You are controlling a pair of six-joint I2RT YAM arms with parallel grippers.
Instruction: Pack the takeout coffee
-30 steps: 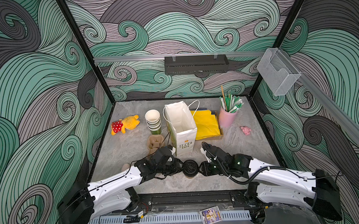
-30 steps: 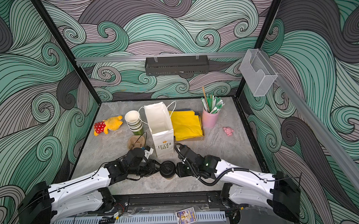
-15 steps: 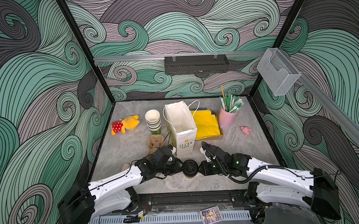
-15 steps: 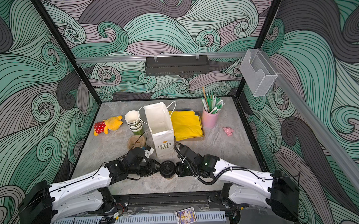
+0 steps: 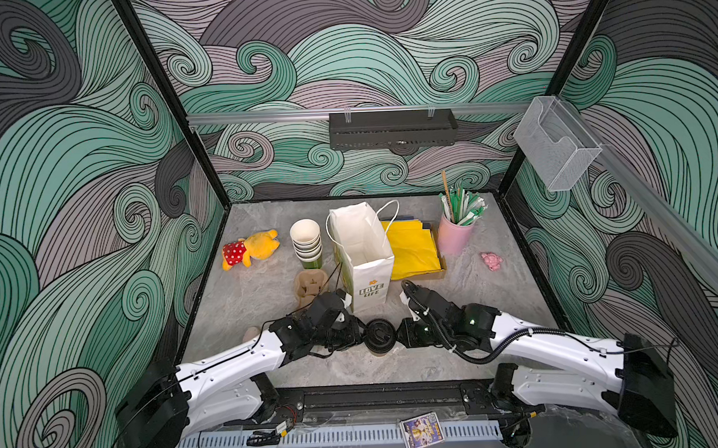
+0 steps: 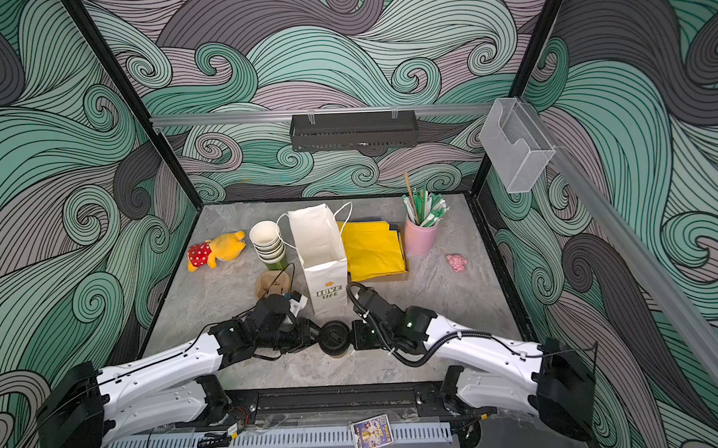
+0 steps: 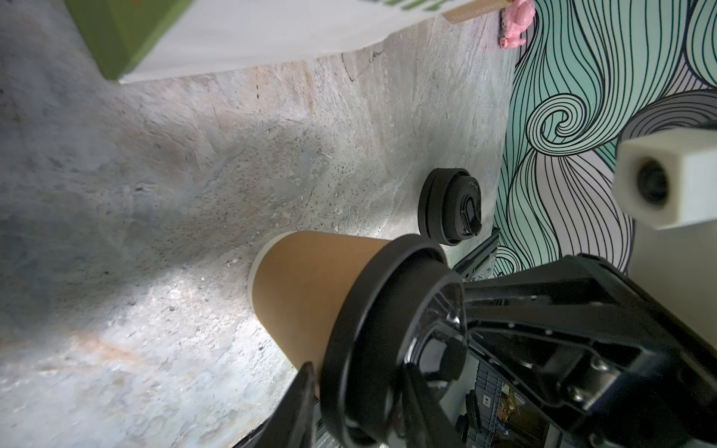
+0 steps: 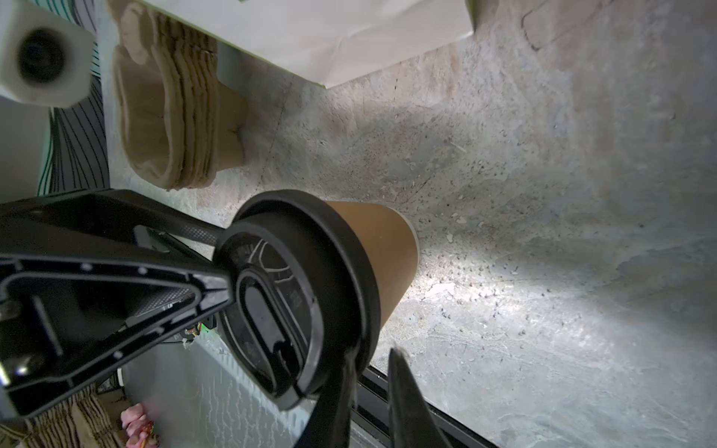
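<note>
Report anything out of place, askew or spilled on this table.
Nothing looks spilled or damaged. The coffee cup stands upright at the front with its lid on. The only misfits are a yellow plush toy lying down at the back left and a small pink figure loose on the right; neither is coffee gear.

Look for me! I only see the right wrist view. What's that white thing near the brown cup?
Observer: A white paper bag; both top views show it standing upright, mouth open.
Operator: Ooh! Are there more black lids somewhere?
Observer: Yes. The left wrist view shows another black lid on the table near the brown cup, with no cup under it.
</note>
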